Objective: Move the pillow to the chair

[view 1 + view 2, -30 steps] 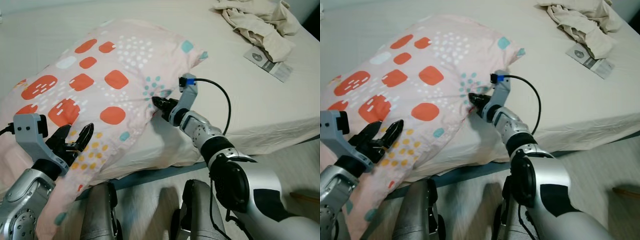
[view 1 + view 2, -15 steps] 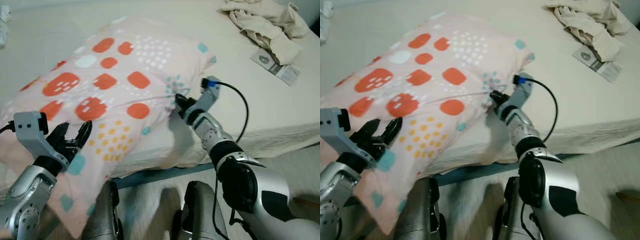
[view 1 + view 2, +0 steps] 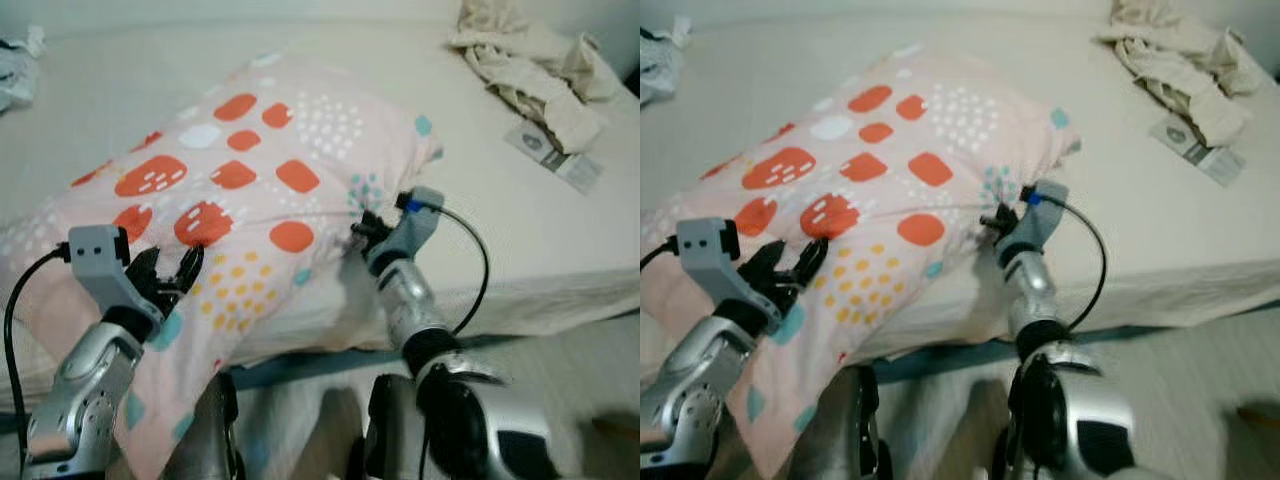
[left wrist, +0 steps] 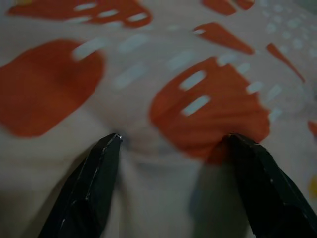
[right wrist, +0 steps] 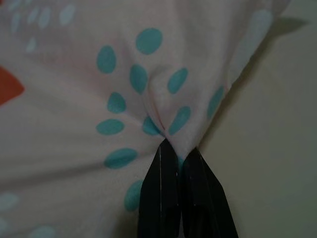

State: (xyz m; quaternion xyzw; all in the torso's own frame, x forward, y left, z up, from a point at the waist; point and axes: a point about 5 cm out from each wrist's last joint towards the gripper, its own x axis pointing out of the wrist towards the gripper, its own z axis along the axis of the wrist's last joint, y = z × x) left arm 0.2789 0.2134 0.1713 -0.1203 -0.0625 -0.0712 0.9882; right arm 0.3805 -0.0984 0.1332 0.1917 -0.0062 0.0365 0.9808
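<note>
Pinched shut on a fold of the patterned pillow (image 3: 240,210), the right gripper (image 5: 179,153) is seen as the left gripper (image 3: 168,277) stays open at its upper face on the bed (image 3: 520,230), suggesting an imminent two-handed lift.

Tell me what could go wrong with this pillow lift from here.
The right gripper pinches only a small fold of the pink pillow with orange and teal spots, so the fabric may slip free. The left gripper is open against the pillow, not clamped, so that end could sag and slide off the cream bed.
</note>
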